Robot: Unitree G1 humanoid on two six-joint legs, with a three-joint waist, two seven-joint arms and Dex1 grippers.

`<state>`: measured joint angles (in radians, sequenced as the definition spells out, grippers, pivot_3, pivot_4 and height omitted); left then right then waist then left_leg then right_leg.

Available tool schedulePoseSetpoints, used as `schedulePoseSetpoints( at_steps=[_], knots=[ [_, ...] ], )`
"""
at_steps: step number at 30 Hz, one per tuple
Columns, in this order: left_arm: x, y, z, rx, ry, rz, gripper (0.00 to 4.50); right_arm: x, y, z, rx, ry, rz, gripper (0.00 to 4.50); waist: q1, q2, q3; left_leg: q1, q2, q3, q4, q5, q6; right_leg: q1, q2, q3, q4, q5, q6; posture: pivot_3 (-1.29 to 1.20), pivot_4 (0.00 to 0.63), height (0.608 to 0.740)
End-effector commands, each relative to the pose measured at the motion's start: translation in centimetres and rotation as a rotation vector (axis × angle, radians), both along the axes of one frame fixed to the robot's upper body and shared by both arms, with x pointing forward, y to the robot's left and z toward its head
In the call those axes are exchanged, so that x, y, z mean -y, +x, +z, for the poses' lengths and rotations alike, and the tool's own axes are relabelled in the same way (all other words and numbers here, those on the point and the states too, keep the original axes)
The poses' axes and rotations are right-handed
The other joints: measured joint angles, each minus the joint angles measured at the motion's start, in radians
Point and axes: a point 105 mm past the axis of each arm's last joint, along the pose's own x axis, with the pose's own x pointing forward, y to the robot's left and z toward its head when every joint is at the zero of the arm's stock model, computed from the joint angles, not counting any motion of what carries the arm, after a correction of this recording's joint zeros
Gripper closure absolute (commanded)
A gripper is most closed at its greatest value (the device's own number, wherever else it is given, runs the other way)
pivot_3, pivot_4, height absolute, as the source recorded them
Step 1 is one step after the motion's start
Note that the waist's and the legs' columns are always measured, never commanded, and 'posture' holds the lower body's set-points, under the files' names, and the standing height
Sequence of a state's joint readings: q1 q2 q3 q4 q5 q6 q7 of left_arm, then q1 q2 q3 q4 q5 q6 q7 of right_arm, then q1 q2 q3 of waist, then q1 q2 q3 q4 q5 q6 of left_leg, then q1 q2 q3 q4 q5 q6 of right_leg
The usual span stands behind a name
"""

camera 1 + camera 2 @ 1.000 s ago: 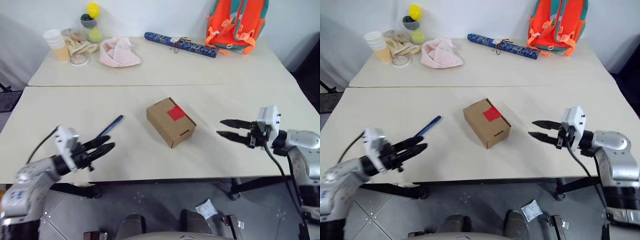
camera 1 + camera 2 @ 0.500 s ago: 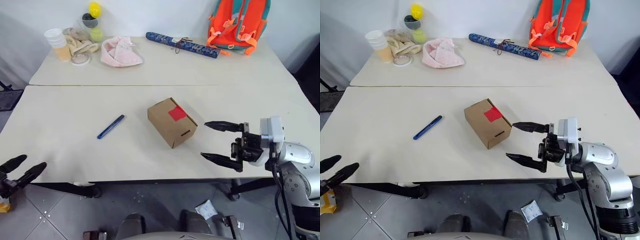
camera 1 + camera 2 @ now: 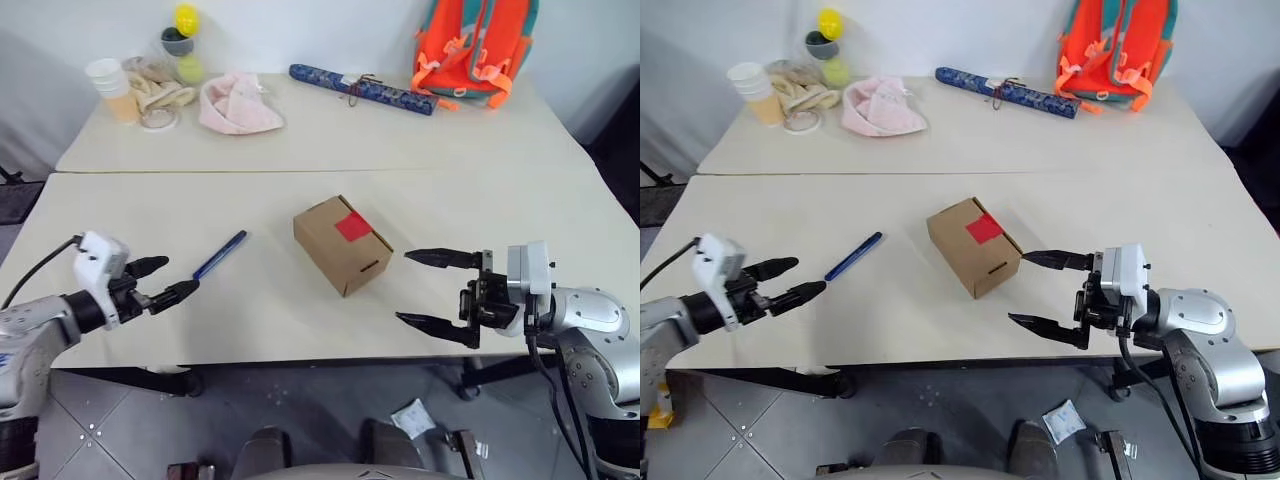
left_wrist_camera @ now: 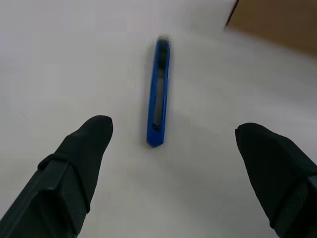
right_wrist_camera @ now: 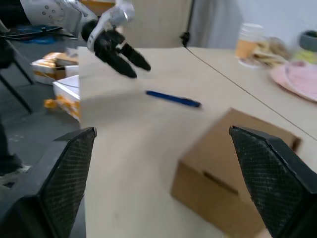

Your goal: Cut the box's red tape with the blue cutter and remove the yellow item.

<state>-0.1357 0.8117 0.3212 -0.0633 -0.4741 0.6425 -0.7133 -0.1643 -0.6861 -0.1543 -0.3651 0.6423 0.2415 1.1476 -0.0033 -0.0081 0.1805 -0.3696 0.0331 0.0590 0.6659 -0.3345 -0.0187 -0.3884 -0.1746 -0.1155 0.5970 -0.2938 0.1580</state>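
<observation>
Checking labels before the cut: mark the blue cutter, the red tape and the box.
blue cutter (image 4: pixel 158 94), left wrist view, middle of its blue body.
red tape (image 3: pixel 353 226), left eye view, centre of the red square.
box (image 3: pixel 325 247), left eye view, its bare brown side face.

box (image 4: pixel 277 22) cut off, blue cutter (image 4: pixel 158 91) blurred

No writing, label, brand, number or sign can be read anywhere in these pictures.
</observation>
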Motion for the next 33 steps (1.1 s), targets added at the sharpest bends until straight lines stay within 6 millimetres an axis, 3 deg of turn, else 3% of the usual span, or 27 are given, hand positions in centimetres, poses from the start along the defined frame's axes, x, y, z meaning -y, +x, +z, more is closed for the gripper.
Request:
schedulePoseSetpoints(
  at_steps=[1,9,12,22,24,30,33],
  knots=[
    [0.6,0.9,-0.9,-0.042,0.009,0.016,0.02,-0.6,-0.9,0.6,0.024,-0.003,0.022,0.00,0.002,0.000,0.000,-0.001,0.000,0.001,0.000,0.000,0.000,-0.002,0.000,0.000,0.002,0.000,0.000,0.00,0.150,0.740],
    [1.3,2.7,-2.3,-0.083,0.055,0.022,0.02,-0.7,-0.9,0.5,0.034,0.007,-0.036,0.00,0.016,0.000,0.000,-0.001,0.000,0.004,0.007,0.000,0.000,-0.002,-0.001,0.003,0.005,0.000,0.000,0.00,0.150,0.740],
    [1.6,3.0,-2.7,-0.105,0.068,-0.003,0.60,-0.7,-0.8,0.4,0.034,0.005,-0.043,0.00,0.028,0.000,0.000,-0.001,0.000,0.004,0.008,0.000,0.001,-0.002,-0.001,0.004,0.006,0.000,0.000,0.00,0.150,0.740],
    [2.0,3.4,-3.3,-0.131,0.073,-0.032,3.46,-0.4,-0.6,0.4,0.048,0.008,-0.065,0.00,0.032,0.001,-0.001,-0.001,0.000,0.005,0.009,0.000,0.001,-0.002,-0.001,0.005,0.006,0.000,0.000,0.00,0.150,0.740],
    [3.0,3.1,-2.8,-0.100,0.052,-0.094,4.04,-0.2,-0.7,0.3,0.043,0.010,-0.073,0.00,0.032,0.001,-0.001,-0.001,0.000,0.005,0.009,0.000,0.001,-0.002,-0.001,0.005,0.006,0.000,0.000,0.00,0.150,0.740],
    [3.3,3.2,0.4,0.046,0.040,-0.206,4.09,0.5,-0.9,0.1,0.036,0.006,-0.093,0.00,0.031,0.000,-0.001,-0.002,0.000,0.005,0.009,-0.001,0.001,-0.002,-0.001,0.005,0.006,0.000,0.000,0.00,0.150,0.740],
    [4.4,1.8,2.6,0.096,0.022,-0.384,4.09,0.9,-1.3,0.0,0.023,-0.007,-0.097,0.00,0.028,0.000,0.000,-0.002,0.000,0.005,0.009,-0.001,0.001,-0.003,-0.001,0.005,0.006,0.000,0.000,0.00,0.150,0.740]
  ],
)
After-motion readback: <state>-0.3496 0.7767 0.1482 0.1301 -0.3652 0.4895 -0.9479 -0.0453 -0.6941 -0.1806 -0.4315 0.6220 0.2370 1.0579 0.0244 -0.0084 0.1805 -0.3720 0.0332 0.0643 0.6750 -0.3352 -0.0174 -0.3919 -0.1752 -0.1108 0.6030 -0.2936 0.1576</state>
